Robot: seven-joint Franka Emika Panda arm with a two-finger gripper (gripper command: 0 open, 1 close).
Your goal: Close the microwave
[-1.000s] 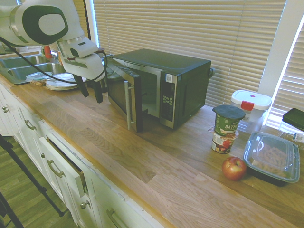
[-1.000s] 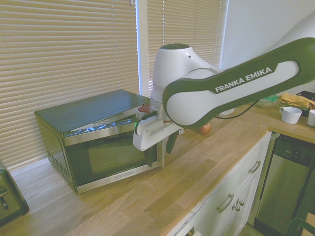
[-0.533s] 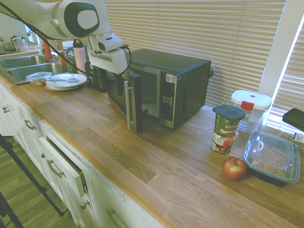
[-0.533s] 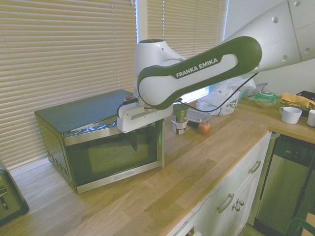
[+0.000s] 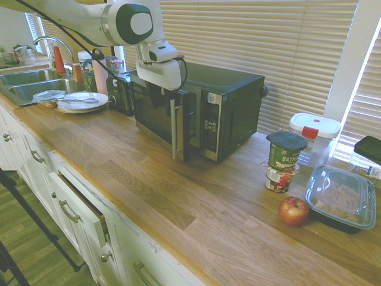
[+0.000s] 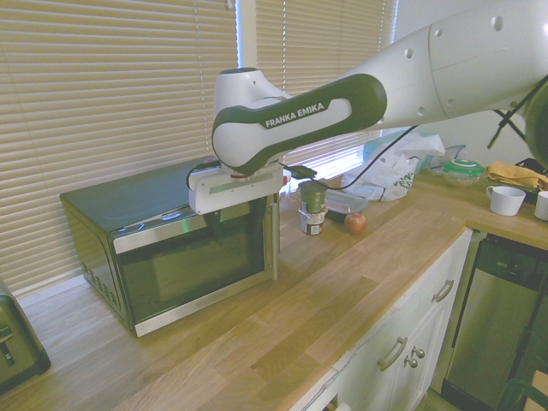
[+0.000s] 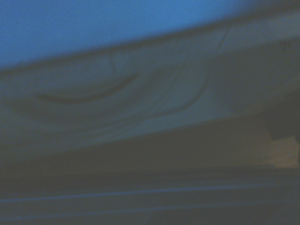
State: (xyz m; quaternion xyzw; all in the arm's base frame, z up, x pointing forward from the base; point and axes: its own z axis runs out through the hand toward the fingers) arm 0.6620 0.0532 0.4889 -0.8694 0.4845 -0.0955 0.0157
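Note:
The black microwave (image 5: 229, 98) stands on the wooden counter (image 5: 178, 202) in front of the blinds. Its steel-framed glass door (image 5: 156, 113) is slightly ajar, and the handle (image 5: 174, 128) side stands a little out from the button panel (image 5: 210, 122). My gripper (image 5: 159, 82) rests against the upper front of the door. From the other side, the gripper (image 6: 224, 210) sits over the door's (image 6: 193, 265) top edge, near the silver bar handle (image 6: 276, 235). The wrist view is a dark blur.
A black toaster (image 5: 121, 92) stands just left of the microwave, with plates (image 5: 83, 101), bottles and a sink (image 5: 27, 83) beyond it. To the right are stacked cans (image 5: 284, 161), an apple (image 5: 293, 210) and food containers (image 5: 340, 196). A drawer (image 5: 83, 205) hangs open below the counter.
The arm has swung toward the microwave with the gripper against the door. The door has gone from wide ajar to nearly shut.

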